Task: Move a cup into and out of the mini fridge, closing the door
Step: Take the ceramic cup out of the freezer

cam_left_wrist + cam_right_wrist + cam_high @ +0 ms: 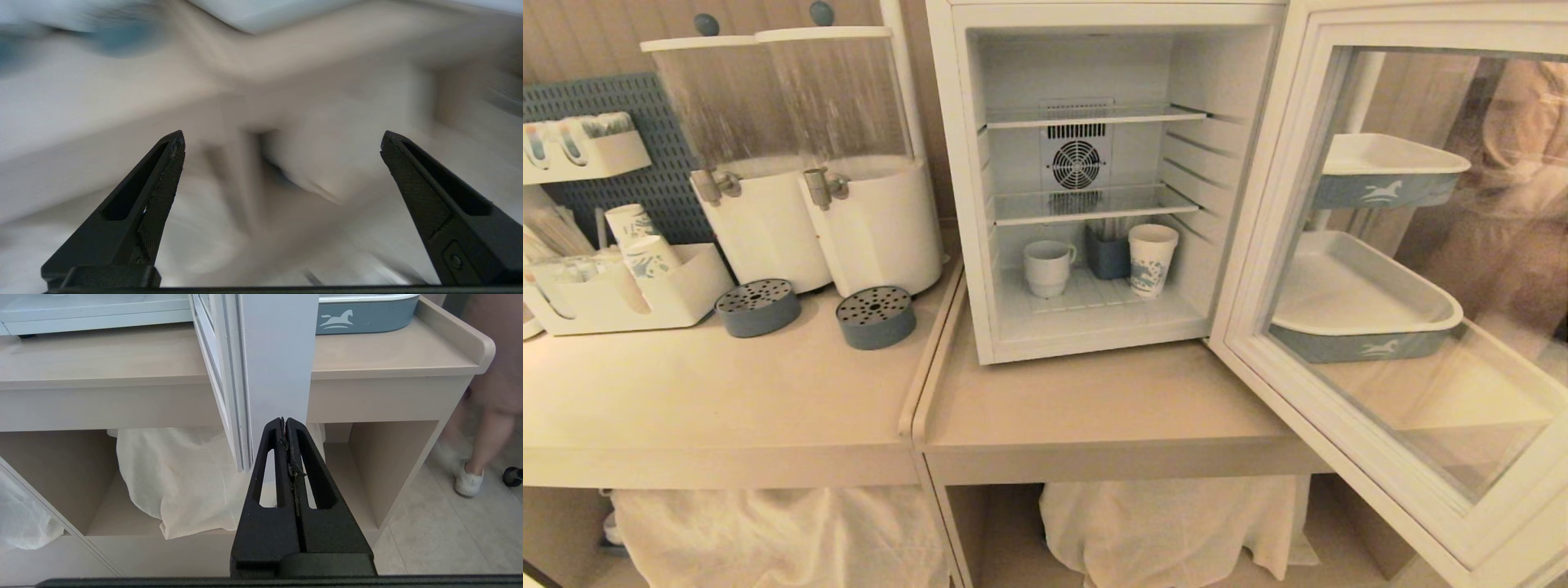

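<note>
2 beige counters [727, 392] meet before us; at 12 o'clock the mini fridge [964, 204] holds the cup [1047, 267], the door [1282, 269] swung wide at 3 o'clock. Our left gripper [282, 141] gapes empty; our right gripper [284, 424] is pinched closed on nothing.

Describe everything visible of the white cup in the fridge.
The cup is small, squat and plain white, ceramic by its look, with a handle on its right and a narrower stepped base. It stands upright on the fridge floor, left of a blue holder and a printed paper cup, touching neither. No end effector is near it.
</note>
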